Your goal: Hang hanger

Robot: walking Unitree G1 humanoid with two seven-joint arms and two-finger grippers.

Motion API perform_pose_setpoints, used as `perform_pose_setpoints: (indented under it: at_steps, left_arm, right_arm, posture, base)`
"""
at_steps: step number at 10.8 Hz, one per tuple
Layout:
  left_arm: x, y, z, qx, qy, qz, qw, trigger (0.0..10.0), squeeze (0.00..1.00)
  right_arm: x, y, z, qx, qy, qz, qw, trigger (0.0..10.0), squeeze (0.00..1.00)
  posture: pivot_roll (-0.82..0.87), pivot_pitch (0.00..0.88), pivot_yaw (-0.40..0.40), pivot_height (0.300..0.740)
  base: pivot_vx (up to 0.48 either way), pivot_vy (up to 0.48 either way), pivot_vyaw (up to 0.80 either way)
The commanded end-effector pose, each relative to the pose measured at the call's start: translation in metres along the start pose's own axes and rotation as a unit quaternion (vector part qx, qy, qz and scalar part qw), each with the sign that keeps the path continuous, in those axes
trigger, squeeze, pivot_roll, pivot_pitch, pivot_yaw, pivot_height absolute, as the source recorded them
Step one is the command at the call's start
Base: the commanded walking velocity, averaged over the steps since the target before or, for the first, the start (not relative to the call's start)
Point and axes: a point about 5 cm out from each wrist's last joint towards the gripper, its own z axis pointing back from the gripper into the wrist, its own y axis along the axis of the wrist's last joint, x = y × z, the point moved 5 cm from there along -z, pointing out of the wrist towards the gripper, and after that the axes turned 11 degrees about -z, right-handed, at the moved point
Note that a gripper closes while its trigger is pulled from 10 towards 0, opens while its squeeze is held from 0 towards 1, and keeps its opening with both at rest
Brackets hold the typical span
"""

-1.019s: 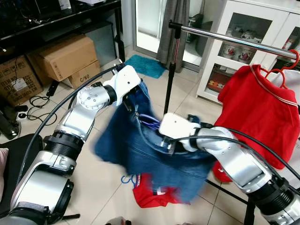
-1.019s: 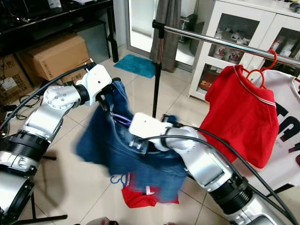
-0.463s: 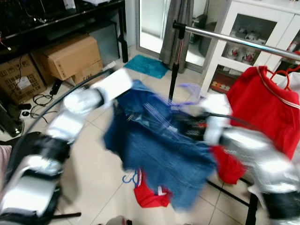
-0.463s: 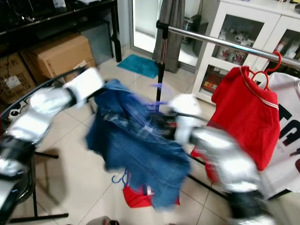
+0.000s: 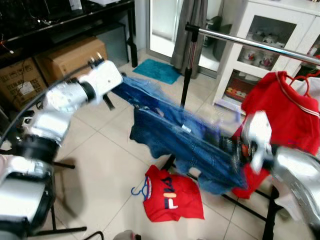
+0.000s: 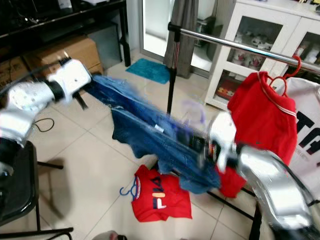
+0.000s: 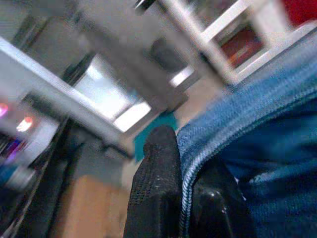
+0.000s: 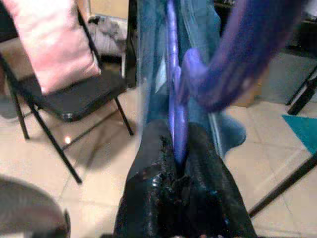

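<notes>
A blue denim garment (image 5: 185, 137) is stretched in the air between my two grippers, blurred by motion. My left gripper (image 5: 114, 95) is at its upper left end, and the left wrist view shows this gripper (image 7: 181, 144) shut on the denim's seamed edge (image 7: 237, 114). My right gripper (image 5: 231, 150) is at the lower right end, just in front of the hanging red shirt. In the right wrist view it (image 8: 178, 136) is shut on a purple hanger (image 8: 173, 74) that runs into the denim. The metal clothes rail (image 5: 250, 42) crosses above.
A red shirt (image 5: 287, 112) hangs on a red hanger at the rail's right end. Another red shirt (image 5: 172, 195) with a blue hanger (image 5: 139, 191) lies on the tiled floor. Cardboard boxes (image 5: 70, 57) stand at left, a white cabinet (image 5: 260, 27) behind, and a folding chair (image 8: 74, 94) with a pink cushion nearby.
The arms have spread apart: the left gripper went left and the right gripper went right and up. The bunched denim is now pulled out long, uncovering the red shirt on the floor.
</notes>
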Motion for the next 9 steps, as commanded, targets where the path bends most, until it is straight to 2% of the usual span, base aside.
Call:
perform_pose_setpoints:
  at_steps: [1, 2, 3, 4, 5, 6, 7, 8, 9]
  left_arm:
    - [-0.045, -0.010, 0.017, -0.026, 0.080, 0.010, 0.996, 0.0, 0.00]
    - [-0.048, -0.003, 0.013, -0.007, 0.081, 0.031, 0.996, 0.0, 0.00]
    - [-0.048, 0.006, 0.007, 0.014, 0.077, 0.044, 0.996, 0.0, 0.00]
    - [-0.047, 0.011, 0.003, 0.027, 0.072, 0.056, 0.996, 0.0, 0.00]
    - [-0.044, 0.008, 0.001, 0.030, 0.073, 0.084, 0.993, 0.0, 0.00]
    - [-0.035, -0.003, 0.001, 0.021, 0.072, 0.114, 0.991, 0.0, 0.00]
    - [-0.024, -0.012, 0.001, 0.020, 0.076, 0.158, 0.984, 0.0, 0.00]
    - [-0.010, -0.027, 0.001, 0.010, 0.092, 0.220, 0.971, 0.0, 0.00]
    - [0.001, -0.033, -0.001, -0.004, 0.090, 0.233, 0.968, 0.0, 0.00]
  right_arm:
    - [0.000, -0.018, 0.002, -0.039, -0.006, 0.005, 0.999, 0.0, 0.00]
    - [-0.010, -0.013, -0.006, -0.018, 0.015, 0.023, 0.999, 0.0, 0.00]
    - [-0.016, -0.022, -0.013, -0.059, 0.025, 0.078, 0.995, 0.0, 0.00]
    - [-0.017, -0.012, -0.020, -0.019, 0.022, 0.056, 0.998, 0.0, 0.00]
    - [-0.007, 0.005, -0.021, 0.073, -0.014, -0.006, 0.997, 0.0, 0.00]
    - [0.009, 0.013, -0.013, 0.142, -0.063, -0.075, 0.985, 0.0, 0.00]
    - [0.021, 0.017, -0.005, 0.195, -0.095, -0.136, 0.967, 0.0, 0.00]
    - [0.025, 0.020, 0.002, 0.250, -0.102, -0.196, 0.943, 0.0, 0.00]
    - [0.027, 0.027, 0.005, 0.284, -0.105, -0.223, 0.927, 0.0, 0.00]
  posture:
    - [-0.03, 0.000, 0.010, 0.740]
    - [-0.02, 0.000, 0.006, 0.740]
    - [-0.02, 0.000, 0.003, 0.740]
    - [-0.01, 0.000, 0.002, 0.740]
    - [-0.02, 0.000, 0.008, 0.740]
    - [-0.02, 0.000, 0.012, 0.740]
    - [-0.02, 0.000, 0.013, 0.740]
    - [-0.02, 0.000, 0.013, 0.740]
    - [-0.02, 0.000, 0.010, 0.740]
  base:
    - [0.000, 0.000, 0.00]
    - [0.000, 0.000, 0.00]
    - [0.000, 0.000, 0.00]
    - [0.000, 0.000, 0.00]
    - [0.000, 0.000, 0.00]
    - [0.000, 0.000, 0.00]
    - [0.000, 0.000, 0.00]
    - [0.000, 0.000, 0.00]
    - [0.000, 0.000, 0.00]
